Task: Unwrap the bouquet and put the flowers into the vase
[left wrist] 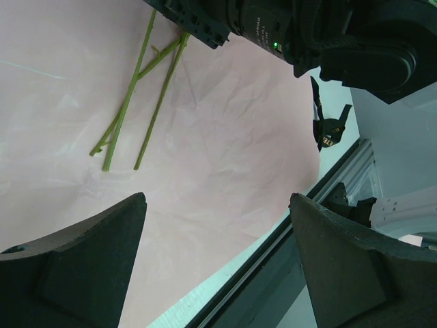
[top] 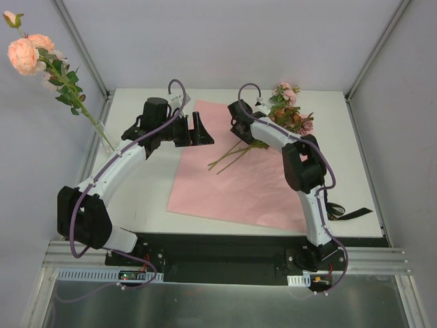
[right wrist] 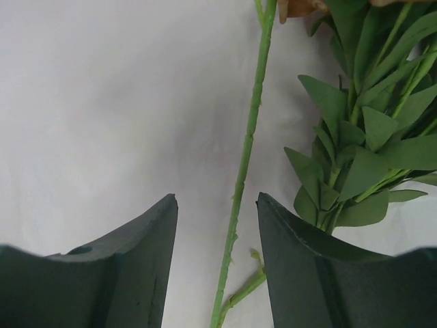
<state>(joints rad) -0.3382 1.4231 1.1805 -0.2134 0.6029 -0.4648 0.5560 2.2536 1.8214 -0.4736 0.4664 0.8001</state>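
Now a flower stem [right wrist: 244, 164] lies loose between the right end effector's [right wrist: 217, 199] parted jaws.

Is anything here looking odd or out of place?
Yes: one rose spray stands at the left edge of the table, tilted far outward beyond it. The other flowers lie flat, stems on the pink paper, and a black ribbon lies loose at the near right.

Flowers [top: 290, 113] lie flat at the pink paper's [top: 225, 184] far right corner, some blooms off-sheet, stems on it. One peach rose spray [top: 41, 58] stands tilted well left of paper, in barely visible vase [top: 104, 133].
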